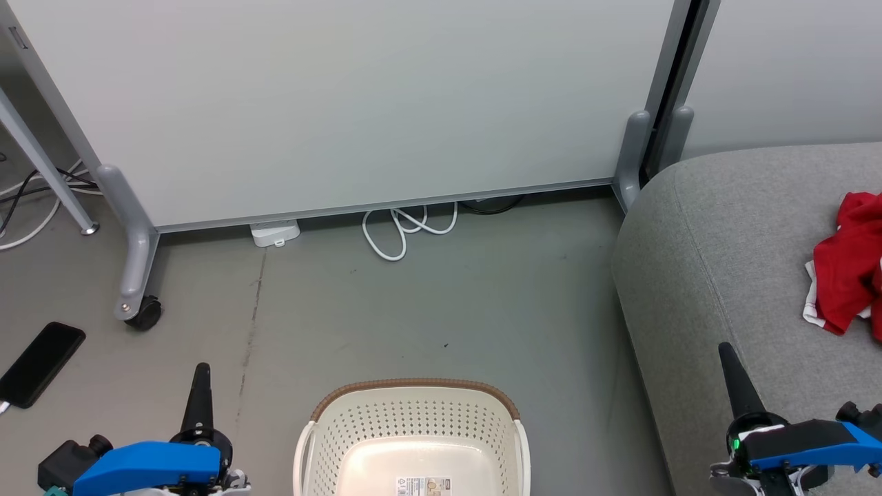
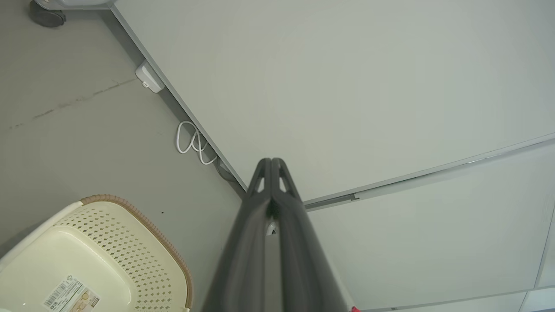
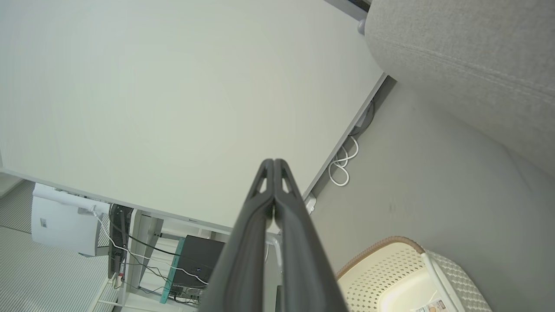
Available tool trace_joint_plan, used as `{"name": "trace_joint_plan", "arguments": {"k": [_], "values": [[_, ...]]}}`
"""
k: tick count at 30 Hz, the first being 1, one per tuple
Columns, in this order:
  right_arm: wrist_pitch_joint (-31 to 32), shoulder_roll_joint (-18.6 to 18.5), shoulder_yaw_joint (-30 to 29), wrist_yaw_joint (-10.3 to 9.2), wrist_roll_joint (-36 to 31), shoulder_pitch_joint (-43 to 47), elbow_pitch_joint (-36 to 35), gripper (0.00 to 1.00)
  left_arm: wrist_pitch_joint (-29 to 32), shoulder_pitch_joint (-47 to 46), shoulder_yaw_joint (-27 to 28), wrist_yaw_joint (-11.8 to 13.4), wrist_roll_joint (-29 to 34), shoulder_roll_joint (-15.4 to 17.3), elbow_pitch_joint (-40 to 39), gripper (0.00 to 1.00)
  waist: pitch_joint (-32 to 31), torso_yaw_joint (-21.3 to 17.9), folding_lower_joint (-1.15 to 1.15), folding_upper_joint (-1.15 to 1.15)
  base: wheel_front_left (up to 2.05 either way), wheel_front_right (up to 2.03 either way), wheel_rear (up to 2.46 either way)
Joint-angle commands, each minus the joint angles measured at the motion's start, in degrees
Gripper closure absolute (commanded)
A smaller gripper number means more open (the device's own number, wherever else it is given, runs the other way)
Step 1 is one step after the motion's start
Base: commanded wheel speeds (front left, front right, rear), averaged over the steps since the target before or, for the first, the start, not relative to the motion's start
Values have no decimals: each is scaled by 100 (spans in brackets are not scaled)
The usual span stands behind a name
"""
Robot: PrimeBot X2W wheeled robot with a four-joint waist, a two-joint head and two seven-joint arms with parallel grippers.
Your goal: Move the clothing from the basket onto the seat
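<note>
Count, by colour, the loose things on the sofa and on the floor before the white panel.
Red: 1, clothing heap
Cream: 1, laundry basket
Black: 1, phone
White: 2, coiled cable and small box
Total: 5

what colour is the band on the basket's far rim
Brown, on an otherwise cream basket; clearest in the head view.

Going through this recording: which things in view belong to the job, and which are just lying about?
Job: grey seat; red clothing, lying on it; cream basket.
Lying about: black phone on the floor; looped white cable; wheeled partition; small white box beneath it.
</note>
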Motion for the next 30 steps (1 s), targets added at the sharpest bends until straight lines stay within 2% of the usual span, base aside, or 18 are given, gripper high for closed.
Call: {"name": "trace_joint_plan", "arguments": {"k": [1,30], "values": [[34,-45,-15,3,152,-134,-82,100,38,-133,45,-12,-135,11,-74,100,0,-1,0,0,0,0,0],[321,-58,-41,4,1670,-214,-210,100,413,-319,207,-17,-1528,-15,-234,100,6,-33,0,0,0,0,0]]}}
